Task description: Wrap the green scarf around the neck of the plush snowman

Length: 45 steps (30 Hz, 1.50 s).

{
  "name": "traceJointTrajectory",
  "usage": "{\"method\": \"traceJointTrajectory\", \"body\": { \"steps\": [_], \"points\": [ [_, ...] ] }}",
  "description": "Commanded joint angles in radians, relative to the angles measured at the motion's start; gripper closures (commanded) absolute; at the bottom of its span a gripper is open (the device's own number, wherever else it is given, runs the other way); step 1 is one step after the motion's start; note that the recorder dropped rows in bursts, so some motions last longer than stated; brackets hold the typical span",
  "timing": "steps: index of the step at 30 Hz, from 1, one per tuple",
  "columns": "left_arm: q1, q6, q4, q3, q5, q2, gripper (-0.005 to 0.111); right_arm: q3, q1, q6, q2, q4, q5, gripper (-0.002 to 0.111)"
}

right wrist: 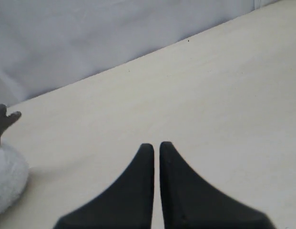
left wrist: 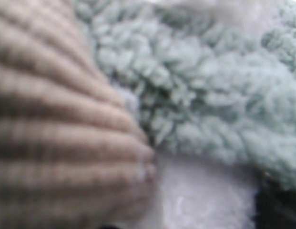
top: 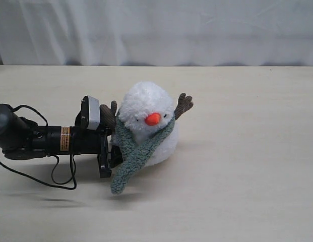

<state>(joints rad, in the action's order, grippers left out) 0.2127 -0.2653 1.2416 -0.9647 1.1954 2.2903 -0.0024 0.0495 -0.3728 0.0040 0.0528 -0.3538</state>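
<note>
Pale beige table, matte and smooth, running wide to a straight far edge. Behind it, white curtain in soft vertical folds (greyer in the creases). Near that far edge, towards the right, one tiny dark speck.

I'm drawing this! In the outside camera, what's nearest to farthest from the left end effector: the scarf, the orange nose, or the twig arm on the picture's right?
From the left end effector:
1. green scarf, right beside it.
2. orange nose, mid-face.
3. twig arm, raised on the far side.
</note>
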Motion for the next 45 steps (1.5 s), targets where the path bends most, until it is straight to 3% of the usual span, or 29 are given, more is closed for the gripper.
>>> {"method": "traceJointTrajectory", "body": {
  "steps": [1,4,7,16,40,45],
  "points": [
    [0.003,0.002,-0.020,-0.004,0.026,-0.003,0.107,0.002,0.006,0.284,-0.004,0.012,0.014,0.104],
    [0.003,0.002,-0.020,-0.004,0.026,-0.003,0.107,0.002,0.006,0.540,-0.004,0.012,0.014,0.104],
    [0.003,0.002,-0.020,-0.004,0.026,-0.003,0.107,0.002,0.006,0.628,-0.004,0.012,0.014,0.104],
    [0.003,0.002,-0.020,-0.004,0.026,-0.003,0.107,0.002,0.006,0.478,-0.004,0.007,0.014,0.104],
    [0.003,0.009,-0.024,-0.004,0.026,-0.003,0.107,0.002,0.006,0.481,-0.004,0.007,0.012,0.104],
    [0.003,0.105,-0.024,-0.004,0.026,-0.003,0.107,0.002,0.006,0.481,-0.004,0.007,0.012,0.104]
  ]
}}
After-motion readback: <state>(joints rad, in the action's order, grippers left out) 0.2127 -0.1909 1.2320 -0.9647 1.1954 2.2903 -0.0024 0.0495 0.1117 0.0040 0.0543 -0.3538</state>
